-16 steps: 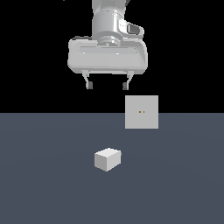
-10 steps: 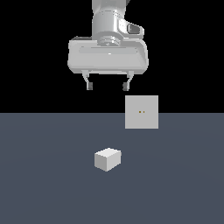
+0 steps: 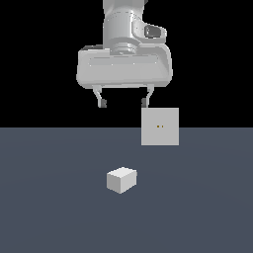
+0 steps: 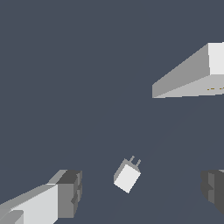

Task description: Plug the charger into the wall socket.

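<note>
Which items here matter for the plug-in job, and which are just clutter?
Job:
- charger, loose on the floor, prongs visible in the wrist view
- wall socket, upright
- pincer, open, above, holding nothing

Clutter:
- nothing else visible, just the floor

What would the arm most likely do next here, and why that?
Probably lower the claw straight down toward the charger. The claw is open and empty, hanging well above the floor, and the charger lies loose almost directly beneath it, apart from the socket. In the wrist view the charger sits between the two fingers, so a descent should bracket it for a grasp.
</note>
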`<state>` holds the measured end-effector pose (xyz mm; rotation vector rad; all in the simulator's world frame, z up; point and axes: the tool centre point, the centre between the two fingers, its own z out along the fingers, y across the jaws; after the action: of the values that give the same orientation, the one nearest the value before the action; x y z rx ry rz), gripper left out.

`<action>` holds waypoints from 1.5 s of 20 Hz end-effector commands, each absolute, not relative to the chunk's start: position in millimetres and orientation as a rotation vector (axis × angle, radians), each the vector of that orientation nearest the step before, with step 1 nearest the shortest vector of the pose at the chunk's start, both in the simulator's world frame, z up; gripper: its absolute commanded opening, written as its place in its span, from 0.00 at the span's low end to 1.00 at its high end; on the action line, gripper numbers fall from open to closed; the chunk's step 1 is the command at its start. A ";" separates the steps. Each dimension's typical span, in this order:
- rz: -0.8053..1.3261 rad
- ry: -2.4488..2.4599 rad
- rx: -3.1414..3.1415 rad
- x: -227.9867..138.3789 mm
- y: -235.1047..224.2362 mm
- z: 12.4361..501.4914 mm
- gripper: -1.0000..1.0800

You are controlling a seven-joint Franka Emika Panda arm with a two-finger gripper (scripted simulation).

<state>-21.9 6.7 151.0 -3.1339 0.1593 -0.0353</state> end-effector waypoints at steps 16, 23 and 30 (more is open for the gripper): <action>-0.200 0.707 -3.091 -65.0 3.4 99.0 0.96; -0.254 0.888 -3.055 -77.5 5.0 80.4 0.96; -0.288 1.003 -3.027 -84.6 6.6 68.1 0.96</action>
<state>-83.4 6.4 70.3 -3.0332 0.9803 -0.2803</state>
